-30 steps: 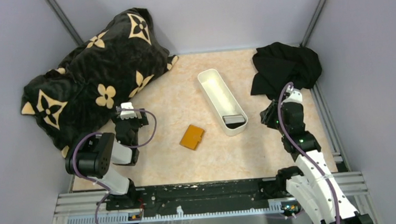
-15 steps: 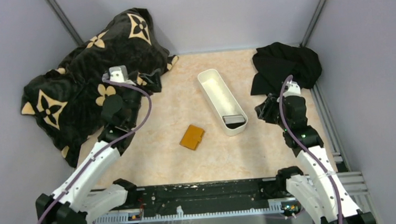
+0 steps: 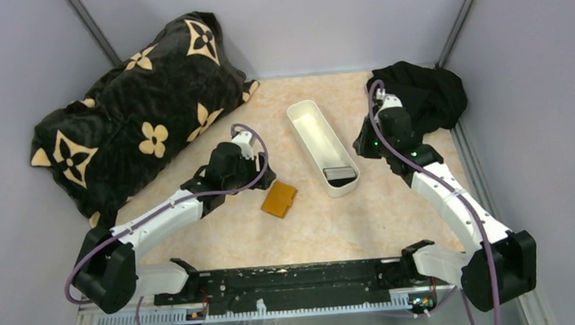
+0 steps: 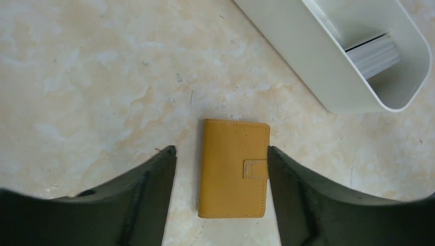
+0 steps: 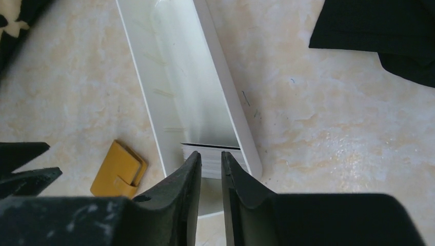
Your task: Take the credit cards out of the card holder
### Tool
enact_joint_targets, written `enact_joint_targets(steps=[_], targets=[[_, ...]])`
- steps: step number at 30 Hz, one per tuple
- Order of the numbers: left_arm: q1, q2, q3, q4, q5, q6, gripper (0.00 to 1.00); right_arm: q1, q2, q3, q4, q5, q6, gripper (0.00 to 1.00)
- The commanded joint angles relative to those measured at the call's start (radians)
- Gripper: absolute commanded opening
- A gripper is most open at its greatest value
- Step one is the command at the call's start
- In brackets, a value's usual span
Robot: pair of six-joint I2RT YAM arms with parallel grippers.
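Note:
The card holder (image 3: 279, 199) is an orange-tan wallet lying closed on the table, its tab clasp fastened. No credit cards show in it. My left gripper (image 3: 265, 182) hovers over it. In the left wrist view the card holder (image 4: 234, 174) lies between and below the wide-open fingers of the gripper (image 4: 219, 152), which is empty. My right gripper (image 3: 363, 146) is beside the long white tray (image 3: 306, 123). In the right wrist view the gripper (image 5: 211, 153) has its jaws a narrow gap apart, empty, above a stack of cards (image 5: 211, 164) in the tray's near end.
A black blanket with tan flowers (image 3: 136, 112) fills the back left. A black cloth (image 3: 417, 96) lies at the back right. The tray also shows in the left wrist view (image 4: 328, 66). Grey walls stand on three sides.
My left arm has swung from the near left, past the blanket, to above the card holder. My right arm has reached forward and left to the tray's side.

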Motion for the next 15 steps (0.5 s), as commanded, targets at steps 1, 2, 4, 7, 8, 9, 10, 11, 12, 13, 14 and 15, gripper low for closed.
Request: enact_joint_targets(steps=[1,2,4,7,8,9,10,11,12,13,14,15], targets=[[-0.017,0.017,0.115,-0.087,-0.057,0.038,0.62,0.063,0.026,0.070,-0.010,0.037,-0.041,0.16],[-0.022,0.020,0.119,-0.095,-0.057,0.045,0.60,0.097,0.031,0.079,-0.019,0.047,-0.044,0.12],[-0.032,0.033,0.111,-0.103,-0.056,0.049,0.42,0.206,0.051,0.111,-0.048,0.088,-0.045,0.06],[-0.053,0.068,0.078,-0.108,-0.044,0.040,0.12,0.348,0.087,0.133,-0.064,0.122,-0.018,0.07],[-0.070,0.082,0.066,-0.104,-0.040,0.039,0.11,0.380,0.093,0.130,-0.062,0.136,-0.003,0.12],[-0.099,0.092,0.054,-0.094,-0.050,0.043,0.12,0.398,0.090,0.118,-0.053,0.145,0.017,0.20],[-0.140,0.100,0.042,-0.083,-0.072,0.052,0.15,0.401,0.081,0.096,-0.038,0.150,0.038,0.27],[-0.188,0.108,0.038,-0.079,-0.122,0.060,0.30,0.402,0.056,0.076,-0.017,0.156,0.059,0.35],[-0.245,0.120,0.038,-0.083,-0.180,0.066,0.51,0.402,0.035,0.063,-0.004,0.171,0.067,0.44],[-0.290,0.136,0.045,-0.090,-0.235,0.067,0.67,0.402,0.016,0.064,-0.003,0.183,0.063,0.48],[-0.333,0.155,0.054,-0.104,-0.279,0.063,0.77,0.400,0.003,0.077,-0.017,0.197,0.047,0.52],[-0.362,0.177,0.065,-0.121,-0.322,0.050,0.80,0.395,-0.003,0.101,-0.043,0.217,0.031,0.54]])
